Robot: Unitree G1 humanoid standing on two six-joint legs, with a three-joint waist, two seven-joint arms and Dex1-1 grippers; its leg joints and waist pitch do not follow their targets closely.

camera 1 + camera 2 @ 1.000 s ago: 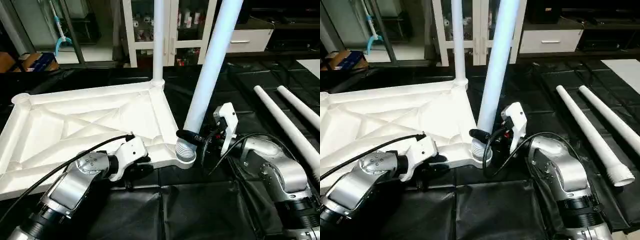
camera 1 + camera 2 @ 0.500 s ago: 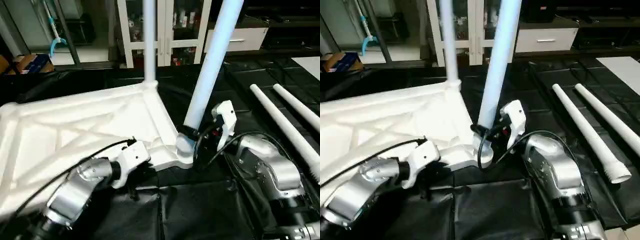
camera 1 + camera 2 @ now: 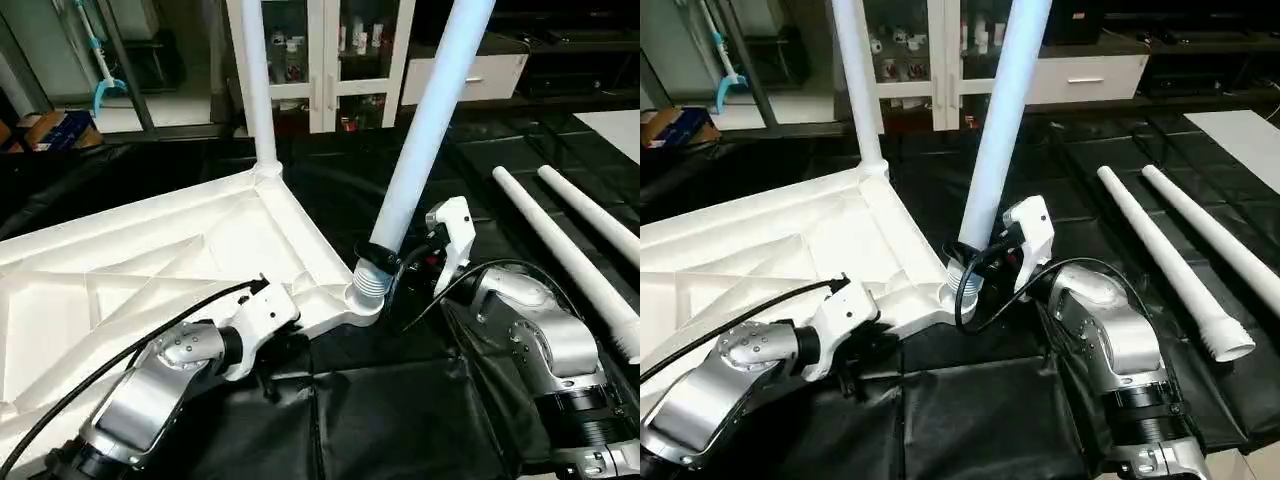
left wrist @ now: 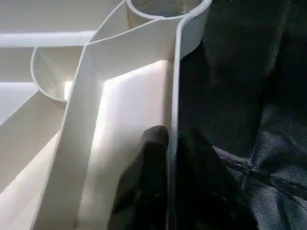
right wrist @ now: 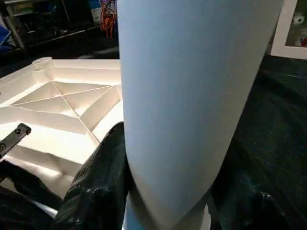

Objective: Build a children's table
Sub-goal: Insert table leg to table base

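While the left pincer (image 4: 170,158) pinches the tabletop (image 3: 150,260) rim, the right pincer (image 3: 385,262) grips a leg (image 3: 420,150).

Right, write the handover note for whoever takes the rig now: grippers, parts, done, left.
Left gripper: fingers pinch the near rim of the top, one inside the wall, one outside.
Right gripper: closed around the base of the tilted leg.
Top lies underside up on the black mat. Far-corner leg stands upright in its socket. The tilted leg sits in the near right socket, threads still showing, so not fully screwed in.
Two spare legs lie on the mat to the right.
Left: finish this leg, then fit the two spares.
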